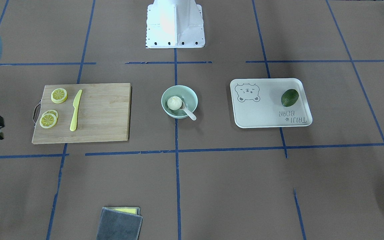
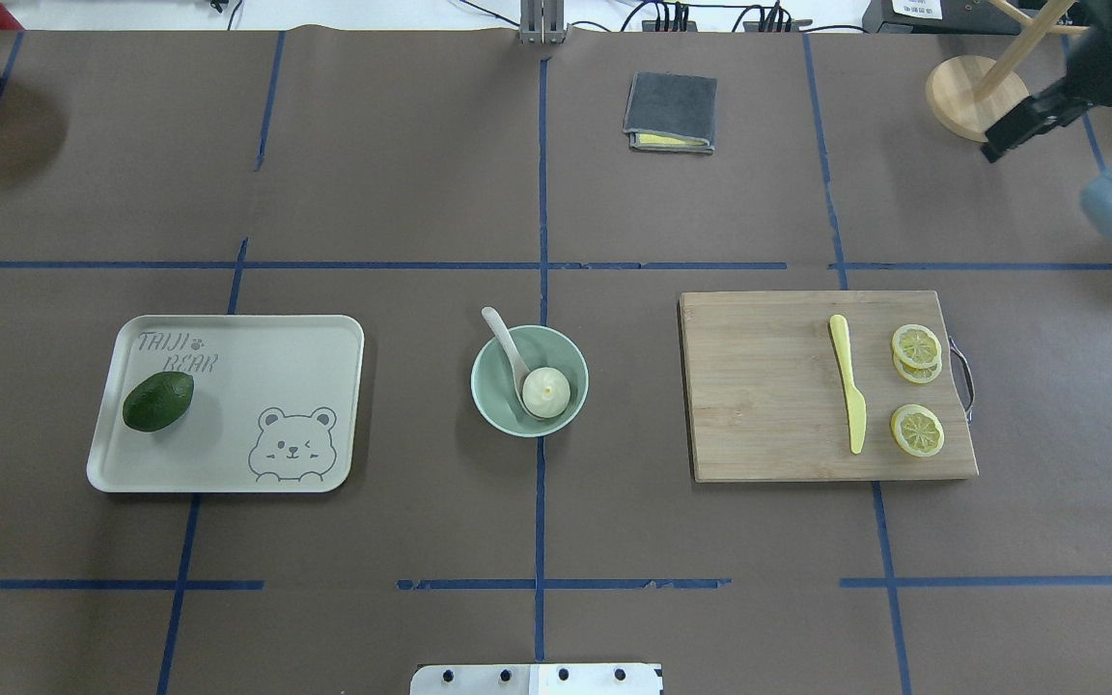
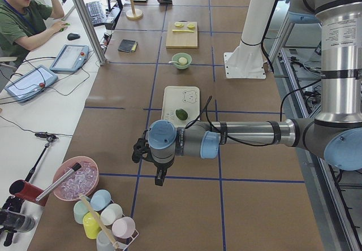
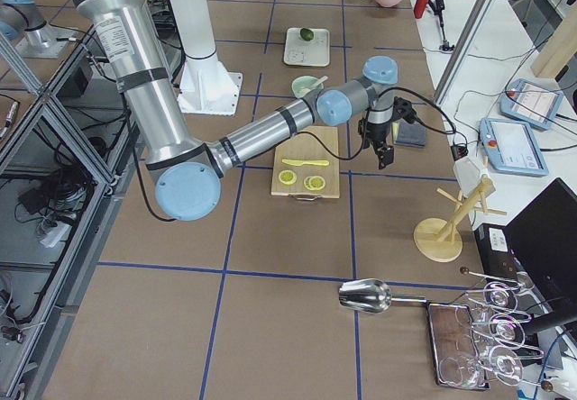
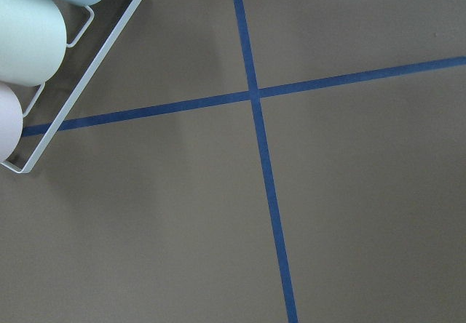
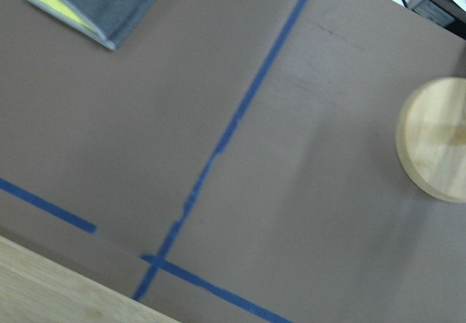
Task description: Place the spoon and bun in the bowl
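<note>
Bun (image 2: 546,391): in the bowl (image 2: 493,413), touching the spoon's scoop. Probably soft, light and easily dented, so best taken gently across the sides of the dome, not on the pleats.
Spoon (image 2: 508,349): scoop down inside the bowl beside the bun, handle leaning out over the rim. Looks like stiff, light, smooth plastic, likely slippery. Best hold judged to be the free handle.
Bowl contents: bun and spoon both (task reads as done).
Tray (image 2: 257,357): one avocado (image 2: 158,401) only.
Cutting board (image 2: 768,386): yellow knife (image 2: 850,396) and lemon slices (image 2: 917,430).
Left gripper (image 3: 159,178): hanging over bare table, well apart from the bowl. Finger spacing impossible to tell from this side view.
Right gripper (image 2: 995,145): out beyond the cutting board, near a wooden stand (image 2: 973,97). Too dark and small to tell its opening.
</note>
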### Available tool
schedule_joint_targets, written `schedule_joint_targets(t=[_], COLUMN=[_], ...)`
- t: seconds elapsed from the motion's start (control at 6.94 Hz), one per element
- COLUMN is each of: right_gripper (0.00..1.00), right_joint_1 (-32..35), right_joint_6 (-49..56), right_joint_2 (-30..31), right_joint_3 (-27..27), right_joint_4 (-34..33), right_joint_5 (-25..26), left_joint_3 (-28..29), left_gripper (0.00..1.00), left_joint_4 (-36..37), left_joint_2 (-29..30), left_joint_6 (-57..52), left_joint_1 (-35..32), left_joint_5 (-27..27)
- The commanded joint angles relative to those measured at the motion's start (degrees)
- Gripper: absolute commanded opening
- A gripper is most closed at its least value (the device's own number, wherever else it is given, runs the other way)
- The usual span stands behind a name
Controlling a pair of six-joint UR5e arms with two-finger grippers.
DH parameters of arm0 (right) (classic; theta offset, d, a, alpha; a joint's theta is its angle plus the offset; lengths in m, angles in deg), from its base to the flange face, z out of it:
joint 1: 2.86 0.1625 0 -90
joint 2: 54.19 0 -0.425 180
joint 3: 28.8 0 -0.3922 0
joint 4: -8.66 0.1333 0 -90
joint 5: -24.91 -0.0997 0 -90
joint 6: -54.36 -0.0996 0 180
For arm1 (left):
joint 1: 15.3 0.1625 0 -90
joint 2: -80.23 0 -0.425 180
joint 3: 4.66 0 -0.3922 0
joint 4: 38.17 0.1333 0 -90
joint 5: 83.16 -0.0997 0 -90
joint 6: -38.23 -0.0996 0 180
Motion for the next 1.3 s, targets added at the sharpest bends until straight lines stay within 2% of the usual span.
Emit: schedule_joint_targets(t=[0.0, 0.14, 0.29, 0.86, 1.15], right_gripper=[1.0, 1.0, 1.0, 1.0, 1.0], right_joint_1=[6.51, 9.23, 11.0, 10.93, 13.63], right_joint_6=[1.68, 0.98, 1.76, 1.59, 1.77], right_joint_2=[13.4, 14.23, 15.02, 15.82, 15.91], right_joint_3=[-3.5, -6.84, -7.66, -9.32, -8.55], right_joint_4=[10.02, 13.57, 14.13, 16.16, 12.84], right_joint_5=[-0.75, -5.96, -9.85, -9.18, -9.8], left_joint_3=[-0.25, -0.34, -0.34, -0.34, -0.43], left_gripper=[1.0, 1.0, 1.0, 1.0, 1.0], left_joint_4=[-0.08, -0.17, -0.17, -0.08, -0.17], left_joint_2=[0.04, 0.04, 0.04, -0.04, -0.05], left_joint_6=[-0.09, -0.09, -0.18, -0.18, -0.27], left_joint_1=[0.05, 0.05, 0.05, 0.05, 0.05], left_joint_5=[0.17, 0.25, 0.25, 0.08, 0.08])
